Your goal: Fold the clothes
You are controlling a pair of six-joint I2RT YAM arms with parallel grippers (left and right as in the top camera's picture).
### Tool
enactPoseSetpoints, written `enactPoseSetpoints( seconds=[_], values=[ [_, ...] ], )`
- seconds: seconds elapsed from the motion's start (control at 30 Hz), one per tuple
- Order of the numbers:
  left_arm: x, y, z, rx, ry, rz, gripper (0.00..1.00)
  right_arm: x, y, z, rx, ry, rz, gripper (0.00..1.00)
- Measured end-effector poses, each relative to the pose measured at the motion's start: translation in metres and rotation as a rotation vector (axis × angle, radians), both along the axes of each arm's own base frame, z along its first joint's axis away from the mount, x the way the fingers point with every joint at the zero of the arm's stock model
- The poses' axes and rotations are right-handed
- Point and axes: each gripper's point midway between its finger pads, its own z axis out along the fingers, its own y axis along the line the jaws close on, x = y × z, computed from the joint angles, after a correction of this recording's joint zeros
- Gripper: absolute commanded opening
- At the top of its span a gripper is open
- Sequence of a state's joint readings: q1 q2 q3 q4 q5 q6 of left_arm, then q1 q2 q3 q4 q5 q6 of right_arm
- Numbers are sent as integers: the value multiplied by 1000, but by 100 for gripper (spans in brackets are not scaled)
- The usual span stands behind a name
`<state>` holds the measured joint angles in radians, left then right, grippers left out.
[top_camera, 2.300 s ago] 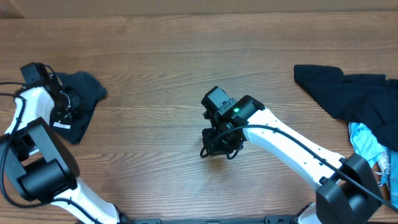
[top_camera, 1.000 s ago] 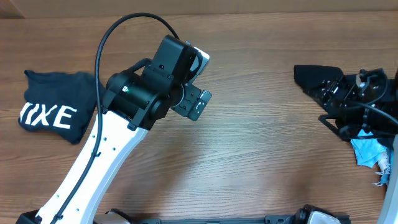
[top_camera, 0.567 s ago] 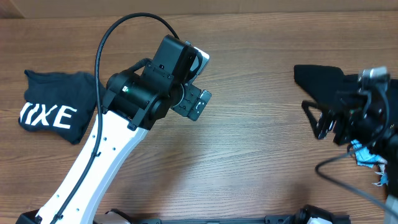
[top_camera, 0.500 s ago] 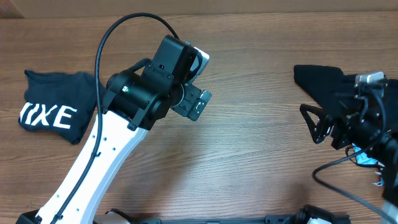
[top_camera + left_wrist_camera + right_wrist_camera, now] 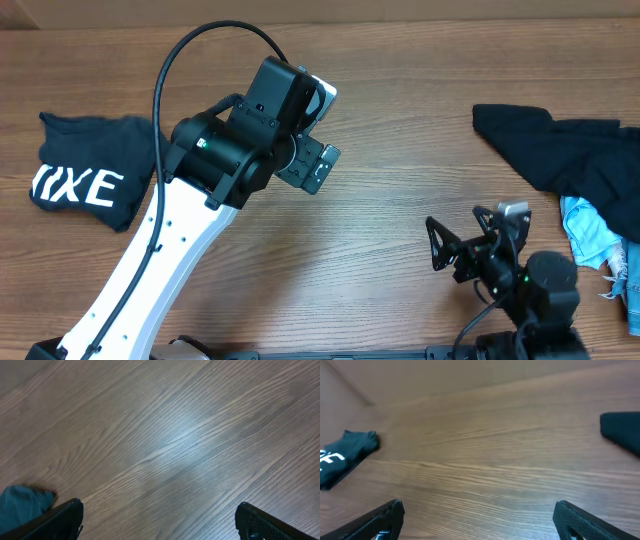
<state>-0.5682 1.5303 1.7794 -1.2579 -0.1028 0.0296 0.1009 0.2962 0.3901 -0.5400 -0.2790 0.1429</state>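
right gripper [image 5: 434,246] drawn back off the clothes [image 5: 548,152], nearer the front

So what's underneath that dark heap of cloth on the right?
A light blue garment pokes out from under the dark cloth; the rest of it is covered.

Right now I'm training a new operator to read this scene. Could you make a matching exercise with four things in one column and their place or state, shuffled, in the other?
Things:
1. lettered T-shirt
2. dark garment
3. light blue garment
4. right pincer

Places or states:
A. open, holding nothing
B. lying unfolded, far right
C. folded, left side
D. crumpled at the right edge, in front of the dark one

Pairs: 1-C, 2-B, 3-D, 4-A
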Motion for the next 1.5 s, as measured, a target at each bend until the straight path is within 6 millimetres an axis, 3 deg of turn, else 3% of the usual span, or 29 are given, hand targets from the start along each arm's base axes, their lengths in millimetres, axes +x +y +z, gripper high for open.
enactPoseSetpoints(
  seconds=[0.23, 0.37, 0.93, 1.07, 1.2, 1.23, 1.3, 1.5],
  values=[
    [0, 0, 0, 0, 0, 0, 100, -2, -3, -52, 10, -57, -22, 100],
    [0, 0, 0, 0, 0, 0, 100, -3, 1, -37, 20, -126, -4, 100],
    [-3, -2, 2, -1, -6, -8, 100, -3, 1, -39, 19, -122, -2, 100],
    [-21, 22, 12, -10, -49, 21, 100, -4, 2, -39, 19, -122, -1, 100],
    [-3, 70, 42, -250, -301, 151, 100, -3, 1, -38, 19, -127, -2, 100],
    [-1, 84, 41, -317, -363, 169, 100, -3, 2, -38, 20, -126, -1, 100],
    [-12, 105, 22, -377, -411, 198, 100, -3, 1, -38, 20, -129, -2, 100],
    [-71, 131, -60, -406, -481, 288, 100, -3, 2, -38, 20, -128, -1, 100]
  ],
)
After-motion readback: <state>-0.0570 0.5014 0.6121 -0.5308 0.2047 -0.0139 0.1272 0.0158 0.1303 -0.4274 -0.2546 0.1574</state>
